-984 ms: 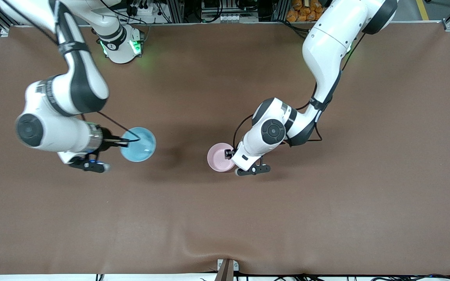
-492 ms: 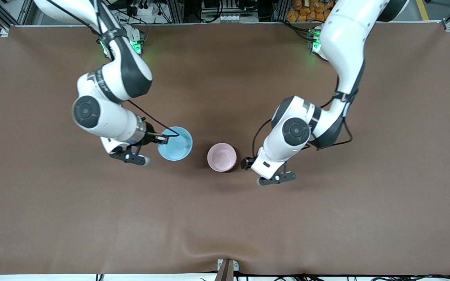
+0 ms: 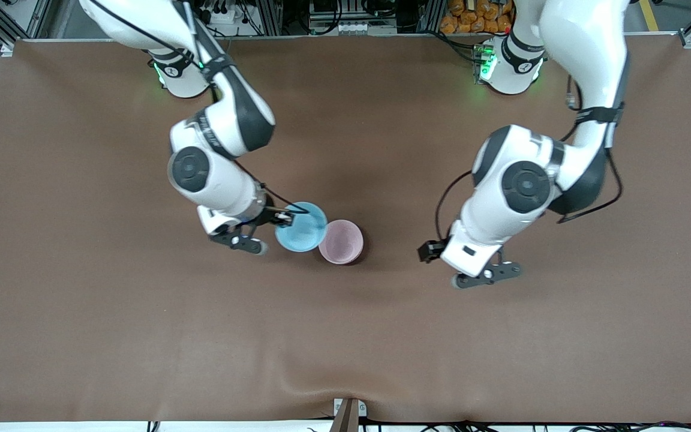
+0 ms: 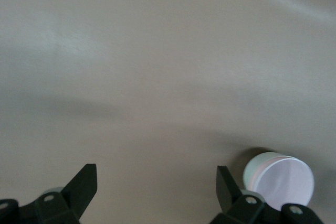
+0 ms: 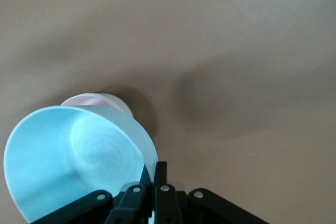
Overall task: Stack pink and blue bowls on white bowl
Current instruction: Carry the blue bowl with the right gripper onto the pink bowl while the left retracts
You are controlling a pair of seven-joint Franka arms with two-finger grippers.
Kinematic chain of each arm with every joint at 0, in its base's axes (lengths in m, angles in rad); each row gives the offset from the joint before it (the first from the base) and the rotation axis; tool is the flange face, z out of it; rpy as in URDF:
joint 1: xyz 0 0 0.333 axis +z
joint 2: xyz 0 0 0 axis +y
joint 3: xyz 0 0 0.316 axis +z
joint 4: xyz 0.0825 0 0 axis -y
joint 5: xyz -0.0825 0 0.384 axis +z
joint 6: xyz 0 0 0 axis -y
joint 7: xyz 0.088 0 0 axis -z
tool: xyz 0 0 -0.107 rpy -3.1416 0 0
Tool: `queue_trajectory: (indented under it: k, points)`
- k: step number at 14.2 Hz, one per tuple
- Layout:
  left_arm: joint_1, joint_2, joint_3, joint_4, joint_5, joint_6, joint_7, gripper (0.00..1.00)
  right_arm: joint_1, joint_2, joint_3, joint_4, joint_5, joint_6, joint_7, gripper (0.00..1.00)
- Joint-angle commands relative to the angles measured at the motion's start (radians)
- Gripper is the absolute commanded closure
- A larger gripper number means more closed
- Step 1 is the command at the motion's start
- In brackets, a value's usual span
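While my right gripper (image 3: pixel 284 218) pinches the rim of the blue bowl (image 3: pixel 302 227), I hold that bowl in the air just beside the pink bowl (image 3: pixel 341 242), its edge overlapping the pink rim from the right arm's end. The pink bowl sits near the middle of the tabletop (image 3: pixel 345 336), well away from every edge, nested in the white bowl (image 4: pixel 251 169), whose wall shows under it in the left wrist view. My left gripper (image 4: pixel 156 187) hangs over bare tabletop toward the left arm's end, fingers (image 4: pixel 84 184) spread wide and holding nothing.
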Motion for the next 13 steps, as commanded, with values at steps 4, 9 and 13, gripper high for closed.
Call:
queue_trajectory:
  k: [4,9,13]
  points:
    - [0.212,-0.141,-0.085,-0.018,0.062,-0.169,0.193,0.0,0.059,0.079,-0.011,0.047,0.064,0.041,0.207,1.0]
    - [0.34,-0.28,-0.098,-0.022,0.04,-0.33,0.345,0.0,0.091,0.138,-0.011,0.047,0.078,0.133,0.229,1.0]
    - [0.343,-0.386,-0.058,-0.026,0.039,-0.445,0.421,0.0,0.102,0.175,-0.011,0.049,0.078,0.199,0.236,1.0]
